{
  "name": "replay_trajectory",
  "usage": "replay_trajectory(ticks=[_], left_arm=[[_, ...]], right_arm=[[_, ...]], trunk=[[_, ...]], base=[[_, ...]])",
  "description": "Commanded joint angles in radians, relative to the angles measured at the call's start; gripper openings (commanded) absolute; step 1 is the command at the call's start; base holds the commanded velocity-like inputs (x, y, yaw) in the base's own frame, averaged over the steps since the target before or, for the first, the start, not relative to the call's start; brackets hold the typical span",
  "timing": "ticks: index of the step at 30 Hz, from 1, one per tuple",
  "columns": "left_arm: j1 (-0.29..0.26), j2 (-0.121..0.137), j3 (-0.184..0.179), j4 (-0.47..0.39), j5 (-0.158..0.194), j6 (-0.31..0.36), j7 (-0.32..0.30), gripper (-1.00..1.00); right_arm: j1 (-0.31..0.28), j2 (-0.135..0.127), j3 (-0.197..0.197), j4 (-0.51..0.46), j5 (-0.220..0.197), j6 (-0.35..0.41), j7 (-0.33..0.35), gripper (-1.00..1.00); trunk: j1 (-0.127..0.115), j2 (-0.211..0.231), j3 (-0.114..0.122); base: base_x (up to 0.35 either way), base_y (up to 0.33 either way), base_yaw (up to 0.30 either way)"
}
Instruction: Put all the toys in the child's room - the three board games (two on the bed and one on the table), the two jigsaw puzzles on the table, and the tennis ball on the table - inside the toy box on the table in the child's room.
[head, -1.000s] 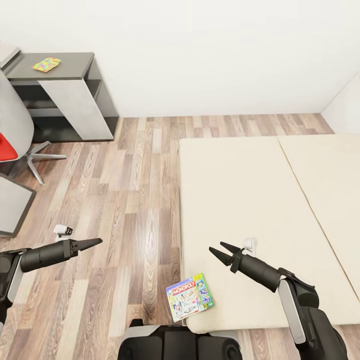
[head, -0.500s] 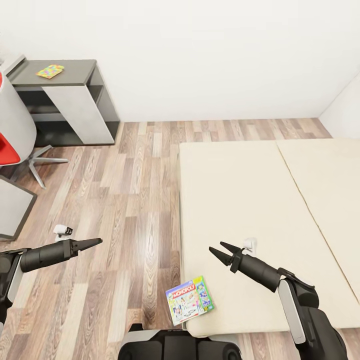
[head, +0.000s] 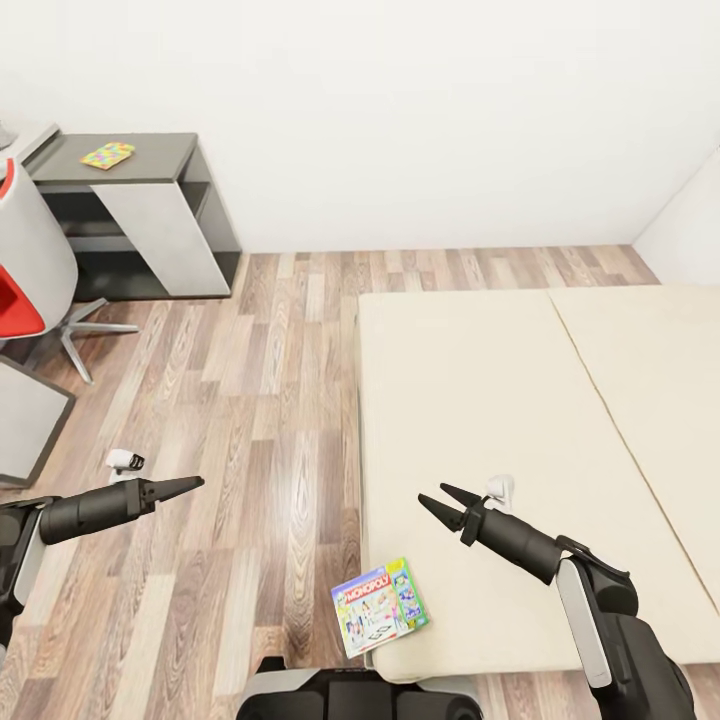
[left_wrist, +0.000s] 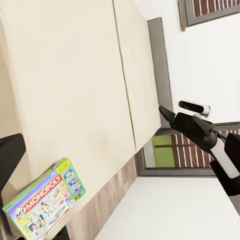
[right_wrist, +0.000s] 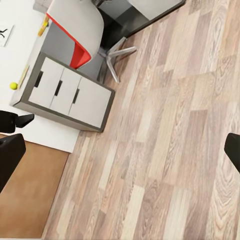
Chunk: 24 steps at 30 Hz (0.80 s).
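Where bed ends, board game below right fingers

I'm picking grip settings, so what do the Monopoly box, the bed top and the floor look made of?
Board game: probably glossy printed cardboard, thin and flat with sharp edges. Bed: matte beige fabric or foam, with one seam and no sheen. Floor: wood-look planks with grain and soft reflections, possibly laminate.
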Motion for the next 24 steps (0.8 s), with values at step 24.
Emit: replay_trajectory(ticks=[24], left_arm=[[0.0, 0.003, -0.001, 0.0, -0.001, 0.011, -0.004, 1.0]], right_arm=[[0.0, -0.002, -0.001, 0.0, -0.008, 0.007, 0.002, 1.0]], trunk=[[0.001, -0.001, 0.039]], base=[[0.0, 0.0, 0.0]])
